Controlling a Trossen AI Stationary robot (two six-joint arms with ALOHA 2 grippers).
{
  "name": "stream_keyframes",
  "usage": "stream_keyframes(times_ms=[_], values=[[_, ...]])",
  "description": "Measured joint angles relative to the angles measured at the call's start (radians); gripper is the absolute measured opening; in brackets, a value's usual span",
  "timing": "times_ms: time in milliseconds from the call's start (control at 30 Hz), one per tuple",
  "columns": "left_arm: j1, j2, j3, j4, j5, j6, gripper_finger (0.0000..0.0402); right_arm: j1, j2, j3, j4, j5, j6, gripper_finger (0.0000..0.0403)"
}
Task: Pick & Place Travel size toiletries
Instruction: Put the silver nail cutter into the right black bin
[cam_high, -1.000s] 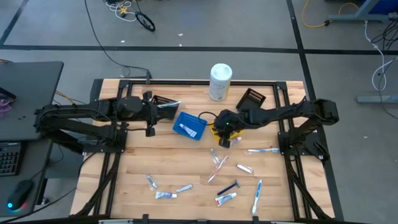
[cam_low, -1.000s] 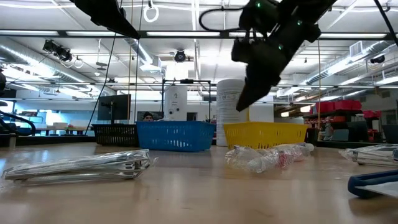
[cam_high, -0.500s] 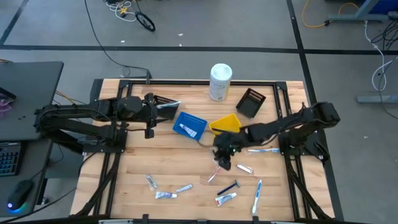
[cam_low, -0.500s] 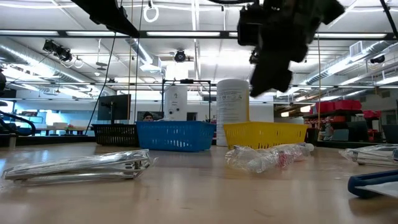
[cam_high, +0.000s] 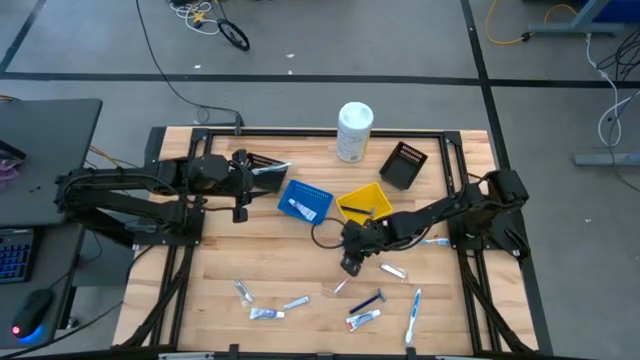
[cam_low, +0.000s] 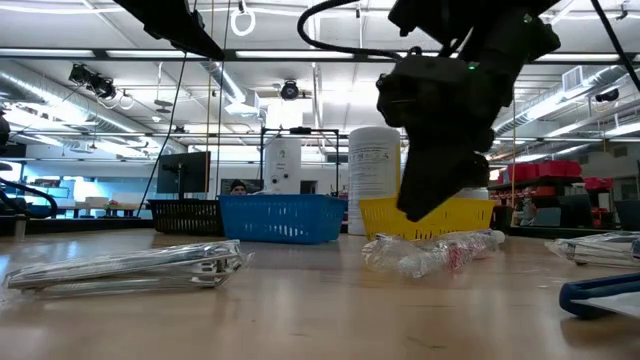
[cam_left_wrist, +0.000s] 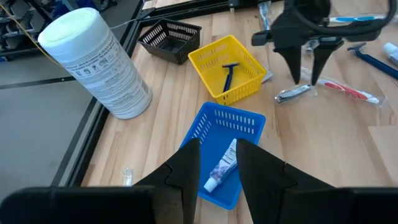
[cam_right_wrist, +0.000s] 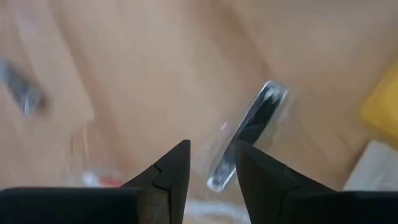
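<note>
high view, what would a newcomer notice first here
The right gripper hovers open, fingers down, over a clear-wrapped silver item mid-table. Behind it sit a yellow basket holding a dark-handled razor and a blue basket holding a small white tube. The left gripper waits beside them.

The table (cam_high: 220, 270) is pale wood planks, smooth with a soft sheen. The yellow basket (cam_left_wrist: 233, 65) and blue basket (cam_left_wrist: 227, 134) look like slatted plastic, slightly glossy. A shiny, silvery wrapped packet (cam_right_wrist: 252, 134) lies in clear crinkly film. The white canister (cam_left_wrist: 99, 65) wears a matt printed paper label.
</note>
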Motion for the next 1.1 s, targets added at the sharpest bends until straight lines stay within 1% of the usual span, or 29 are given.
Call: stream_keyframes(times_ms=[200, 333, 467, 833, 933, 1000, 1100], values=[[0.000, 0.000, 0.000, -0.001, 0.000, -0.006, 0.0112, 0.011, 0.050, 0.000, 0.021, 0.010, 0.058, 0.0135], [0.000, 0.000, 0.000, -0.001, 0.000, -0.012, 0.0112, 0.022, 0.081, 0.002, 0.040, 0.092, 0.126, 0.0135], [0.000, 0.000, 0.000, -0.002, 0.000, -0.010, 0.0112, 0.028, 0.083, 0.002, 0.042, 0.167, 0.116, 0.0135], [0.000, 0.000, 0.000, -0.002, 0.000, -0.007, 0.0112, 0.021, 0.078, 0.019, 0.010, 0.170, 0.122, 0.0135], [0.000, 0.000, 0.000, -0.002, -0.001, -0.007, 0.0112, 0.021, 0.078, 0.019, -0.040, 0.222, 0.143, 0.0135], [0.000, 0.000, 0.000, -0.002, 0.000, -0.007, 0.0112, 0.021, 0.078, 0.019, -0.058, 0.265, 0.210, 0.0135], [0.000, 0.000, 0.000, -0.001, -0.001, -0.007, 0.0112, 0.020, 0.091, 0.019, -0.029, 0.267, 0.239, 0.0135]])
